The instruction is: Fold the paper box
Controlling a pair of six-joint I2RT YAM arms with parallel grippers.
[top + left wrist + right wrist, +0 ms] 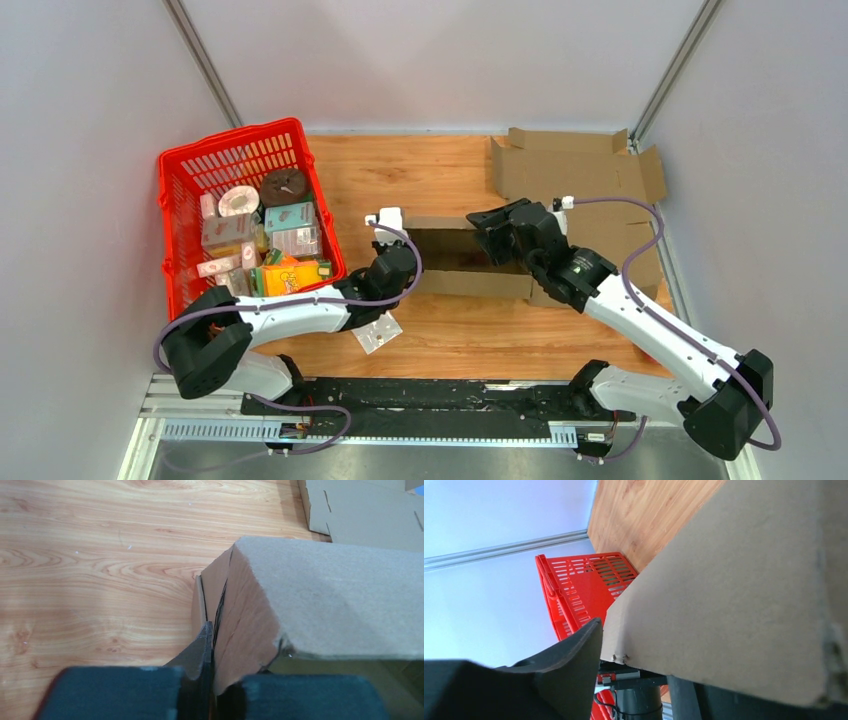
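Wooden surface (440,170), centre: half-erected brown cardboard box (470,284) is lying open-topped; left arm's fingers (197,665) are pinching its left end flap; right arm's fingers (584,645) are closing on its right wall, probably to keep both ends upright for tucking.

Top view looks down from six o'clock onto the counter (440,170). Both wrist views sit tight against the paper box (470,285); the right one faces nine o'clock, toward the basket (589,580).
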